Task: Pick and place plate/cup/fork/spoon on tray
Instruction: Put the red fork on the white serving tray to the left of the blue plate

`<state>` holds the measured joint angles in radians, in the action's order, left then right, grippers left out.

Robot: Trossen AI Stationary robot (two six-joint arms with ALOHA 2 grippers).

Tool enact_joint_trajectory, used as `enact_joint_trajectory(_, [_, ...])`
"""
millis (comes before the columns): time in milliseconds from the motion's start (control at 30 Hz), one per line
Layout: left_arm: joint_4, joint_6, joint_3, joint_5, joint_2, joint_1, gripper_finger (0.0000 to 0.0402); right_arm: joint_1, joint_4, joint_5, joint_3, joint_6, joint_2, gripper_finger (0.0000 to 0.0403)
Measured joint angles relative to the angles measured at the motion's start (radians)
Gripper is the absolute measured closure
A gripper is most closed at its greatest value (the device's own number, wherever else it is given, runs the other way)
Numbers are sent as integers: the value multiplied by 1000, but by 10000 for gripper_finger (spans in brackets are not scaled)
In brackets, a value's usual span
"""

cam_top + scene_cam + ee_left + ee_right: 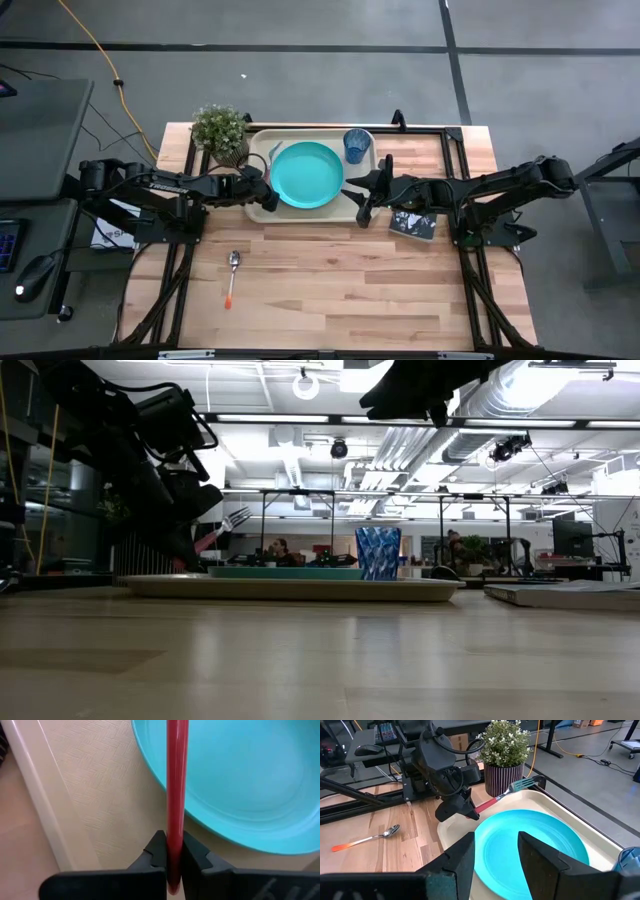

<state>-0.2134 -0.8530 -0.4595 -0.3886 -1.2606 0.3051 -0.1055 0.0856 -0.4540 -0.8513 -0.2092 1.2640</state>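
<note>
The turquoise plate [307, 175] and the blue cup [357, 145] stand on the beige tray [262, 150] at the table's far middle. My left gripper [266, 196] is over the tray's left near corner, shut on the fork [492, 801] with the red-pink handle. The fork's tines [525, 783] point toward the far edge, beside the plate's left rim. The orange-handled spoon [232, 275] lies flat on the bare wood at the near left. My right gripper [497, 855] is open and empty at the tray's right near corner, pointing toward the plate [530, 845]. My left gripper pinches the fork's red-pink handle near its free end [173, 851] between its two fingers. The fingers come from the table's left, slanting down, and the handle runs on straight ahead of them. The fork is lifted clear of the tray [290, 588] and slants up, tines [236, 517] highest.
A potted plant [222, 128] stands at the tray's far left corner, close to the fork's tines. A dark book [412, 224] lies right of the tray, under my right arm. Bare wood fills the table's near half around the spoon.
</note>
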Motion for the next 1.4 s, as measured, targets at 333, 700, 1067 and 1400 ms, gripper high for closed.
enact_joint_trajectory(333, [1, 34, 0, 50, 0, 74, 401, 0, 0, 0, 0, 0, 0, 261])
enact_joint_trajectory(700, [1, 45, 0, 103, 0, 126, 401, 0, 0, 0, 0, -3, 0, 261])
enact_joint_trajectory(1067, [-87, 97, -110, 144, -45, 127, 401, 0, 0, 0, 0, -3, 0, 261])
enact_joint_trajectory(1400, [-123, 166, -166, 111, -142, 127, 401, 0, -1, 0, 0, -3, 0, 261])
